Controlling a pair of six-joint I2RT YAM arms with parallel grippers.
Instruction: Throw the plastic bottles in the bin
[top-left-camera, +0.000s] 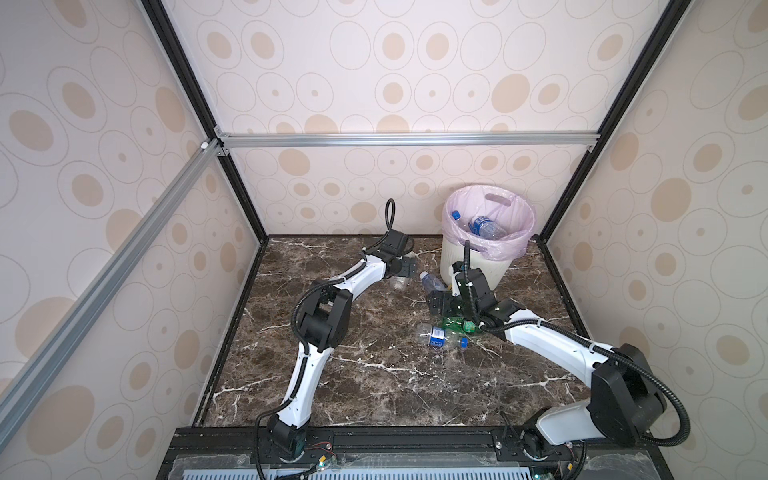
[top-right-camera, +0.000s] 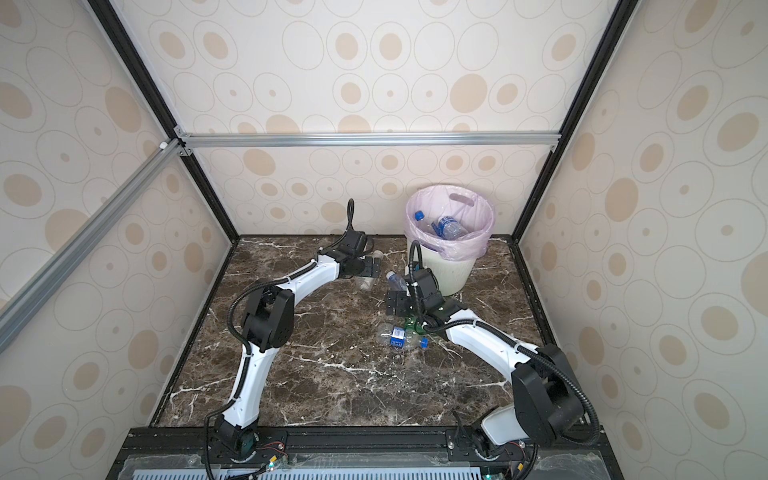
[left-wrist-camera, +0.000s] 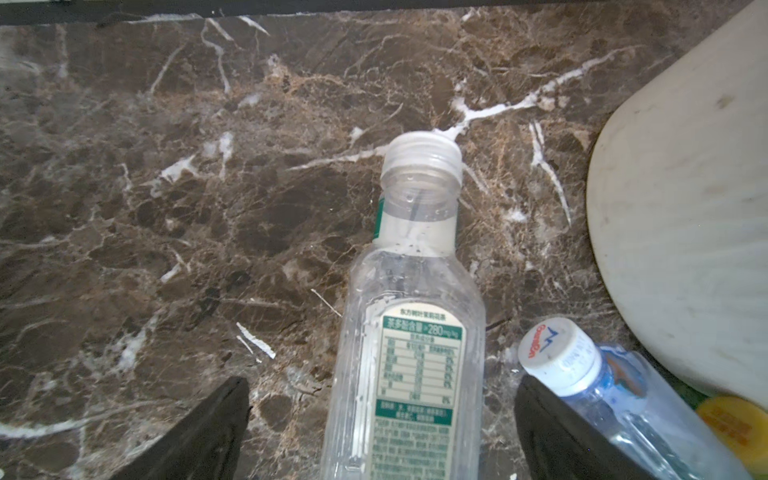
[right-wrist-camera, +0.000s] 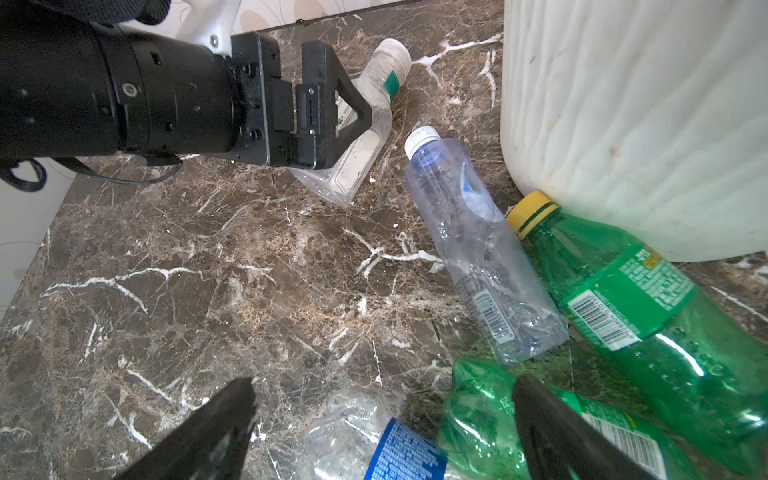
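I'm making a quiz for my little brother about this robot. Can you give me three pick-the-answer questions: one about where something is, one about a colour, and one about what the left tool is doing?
1. Where is the green bottle with the yellow cap?
A) inside the bin
B) lying on the table, beside the bin
C) standing upright in the middle of the table

2. What colour is the bag in the bin?
A) black
B) green
C) pale pink

3. How is the left tool?
A) open, with a clear bottle lying between its fingers
B) shut on a green bottle
C) hidden from every view

Answers:
1 B: the right wrist view shows it lying next to the bin's wall.
2 C: both top views show pink plastic folded over the rim.
3 A: the left wrist view shows the fingers wide apart, with the bottle between them.
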